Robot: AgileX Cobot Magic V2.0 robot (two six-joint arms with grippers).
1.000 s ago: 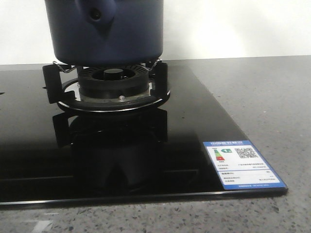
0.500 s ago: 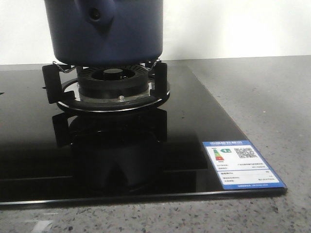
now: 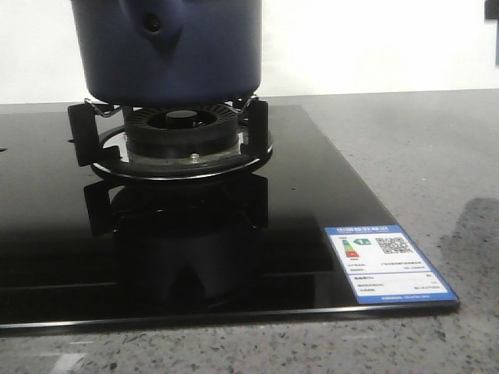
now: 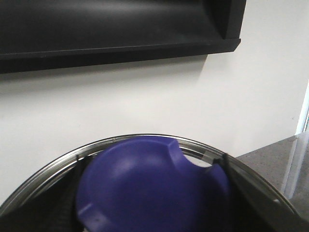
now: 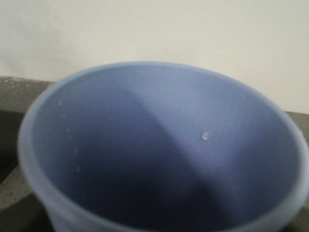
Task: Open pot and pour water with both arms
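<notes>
The large dark navy-blue matte round pot [image 3: 168,51] sits on the black pan support [image 3: 168,128] of the gas burner [image 3: 181,131], its stubby handle socket [image 3: 156,23] with a hole facing the front camera. The burner is set in a glossy black glass hob [image 3: 195,249]; near the hob's front right corner lies a blue-edged energy label [image 3: 390,263]. The speckled grey stone counter [image 3: 437,156] spreads to the right of the hob.

The front view cuts off the pot's top, so nothing of its contents shows there.

Only the left wrist view shows a steel-rimmed lid [image 4: 145,193] with a blue-violet moulded knob, close under the camera before a white wall; whether the left claw grasps it cannot be told.

Only the right wrist view shows a pale blue cup [image 5: 164,150], its inside bearing only small droplets. The right claw's state cannot be told.
</notes>
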